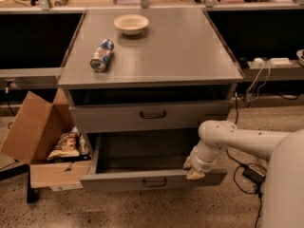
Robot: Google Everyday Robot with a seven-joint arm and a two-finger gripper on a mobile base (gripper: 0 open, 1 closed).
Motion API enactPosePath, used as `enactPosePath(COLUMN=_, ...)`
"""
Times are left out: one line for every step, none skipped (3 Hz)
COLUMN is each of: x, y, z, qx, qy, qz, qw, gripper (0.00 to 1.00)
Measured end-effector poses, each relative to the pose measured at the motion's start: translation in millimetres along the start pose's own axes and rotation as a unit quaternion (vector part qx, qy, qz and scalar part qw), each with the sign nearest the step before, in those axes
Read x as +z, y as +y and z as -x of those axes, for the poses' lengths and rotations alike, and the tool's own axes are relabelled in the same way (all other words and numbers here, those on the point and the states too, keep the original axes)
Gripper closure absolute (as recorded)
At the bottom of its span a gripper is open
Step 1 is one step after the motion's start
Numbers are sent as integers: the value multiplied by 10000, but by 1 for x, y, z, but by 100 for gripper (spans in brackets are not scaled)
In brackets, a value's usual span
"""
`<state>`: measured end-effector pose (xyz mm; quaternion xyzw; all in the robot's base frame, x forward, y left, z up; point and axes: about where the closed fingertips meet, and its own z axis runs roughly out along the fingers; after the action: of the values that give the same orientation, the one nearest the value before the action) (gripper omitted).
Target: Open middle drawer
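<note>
The middle drawer [123, 180] is a grey drawer with a dark loop handle [155, 182]. It stands pulled well out of the cabinet, and its dark inside shows. My gripper [194, 170] is at the top edge of this drawer's front panel, to the right of the handle. The white arm [247, 141] reaches in from the right. The drawer above [109, 117] with its own handle sits partly open under the cabinet top.
A white bowl [131, 23] and a can lying on its side [101, 55] sit on the cabinet top [180, 46]. An open cardboard box [33, 132] with snack bags stands left of the middle drawer. Cables and a power strip [270, 61] lie at the right.
</note>
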<state>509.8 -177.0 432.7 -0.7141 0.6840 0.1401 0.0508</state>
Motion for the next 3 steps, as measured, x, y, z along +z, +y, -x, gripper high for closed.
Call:
enactPosePath(x=-1, y=2, z=2, qx=32, qy=-39, qz=-2, qw=10000, gripper=100)
enactPosePath(x=1, y=8, z=2, qx=94, qy=-95, qz=25, qw=9999, gripper=100)
enactPosePath(x=0, y=9, z=3, qx=109, qy=-107, qz=29, qw=9999, gripper=100)
